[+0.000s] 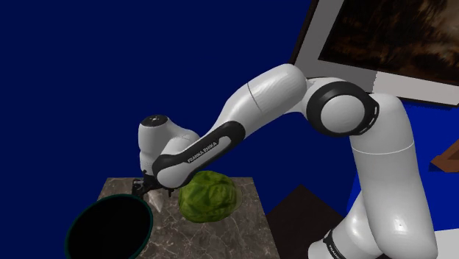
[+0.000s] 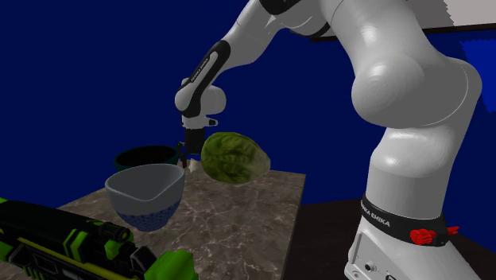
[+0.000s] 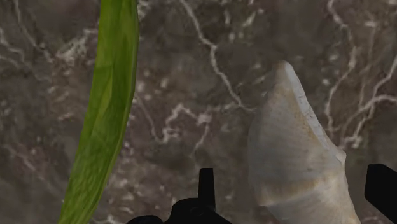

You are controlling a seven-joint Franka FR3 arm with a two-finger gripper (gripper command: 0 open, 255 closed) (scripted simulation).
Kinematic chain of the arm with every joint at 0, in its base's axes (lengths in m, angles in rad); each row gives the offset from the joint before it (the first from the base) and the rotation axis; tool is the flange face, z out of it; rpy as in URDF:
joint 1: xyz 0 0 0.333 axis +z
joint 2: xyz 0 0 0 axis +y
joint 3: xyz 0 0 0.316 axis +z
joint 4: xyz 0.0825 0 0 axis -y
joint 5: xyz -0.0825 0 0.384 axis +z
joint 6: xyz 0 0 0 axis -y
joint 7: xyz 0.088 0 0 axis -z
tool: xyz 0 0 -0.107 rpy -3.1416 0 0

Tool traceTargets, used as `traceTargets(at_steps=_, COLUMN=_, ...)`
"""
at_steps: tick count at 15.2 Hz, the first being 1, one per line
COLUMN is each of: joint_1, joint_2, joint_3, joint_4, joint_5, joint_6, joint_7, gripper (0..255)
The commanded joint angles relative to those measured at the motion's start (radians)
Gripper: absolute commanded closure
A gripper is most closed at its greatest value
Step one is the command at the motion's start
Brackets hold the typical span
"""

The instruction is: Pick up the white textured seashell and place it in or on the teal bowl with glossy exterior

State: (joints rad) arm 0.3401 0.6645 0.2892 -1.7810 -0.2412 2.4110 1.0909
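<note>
One pale, ridged seashell [image 3: 299, 153] lies on a dark marble table [image 1: 246, 232] with white veins. It sits between the two black fingers of the gripper [image 3: 293, 168]. The fingers stand wide apart, one on each side of the shell. There is a clear gap between the shell and one finger [image 3: 205, 184]. The other finger [image 3: 382, 188] is close to the shell, and I cannot tell if it touches.

Just beside the shell is one green cabbage [image 2: 233, 157], with its curved edge showing in the wrist view. One dark bowl with a teal rim [image 1: 110, 228] stands on the gripper's other side, very near it. A second bowl, pale grey-blue [image 2: 147, 195], stands nearer the second exterior camera. One green and black toy gun [image 2: 63, 243] lies at that view's lower left. One white arm [image 1: 265, 99] reaches down to the table.
</note>
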Motion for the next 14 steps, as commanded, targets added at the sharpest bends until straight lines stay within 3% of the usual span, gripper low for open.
traceTargets(at_steps=1, joint_1=0.001, joint_2=0.002, joint_3=-0.001, joint_4=0.001, joint_5=-0.001, joint_6=0.002, joint_7=0.001, gripper=0)
traceTargets(at_steps=5, joint_1=0.001, joint_2=0.002, joint_3=0.0, joint_4=0.001, joint_5=-0.001, joint_6=0.001, joint_7=0.001, gripper=0)
traceTargets(at_steps=6, joint_1=0.001, joint_2=0.002, joint_3=0.0, joint_4=0.001, joint_5=-0.001, joint_6=0.001, joint_7=0.001, gripper=255)
traceTargets(at_steps=14, joint_1=0.002, joint_2=0.003, joint_3=-0.001, joint_4=0.001, joint_5=-0.001, joint_6=0.003, joint_7=0.002, gripper=255)
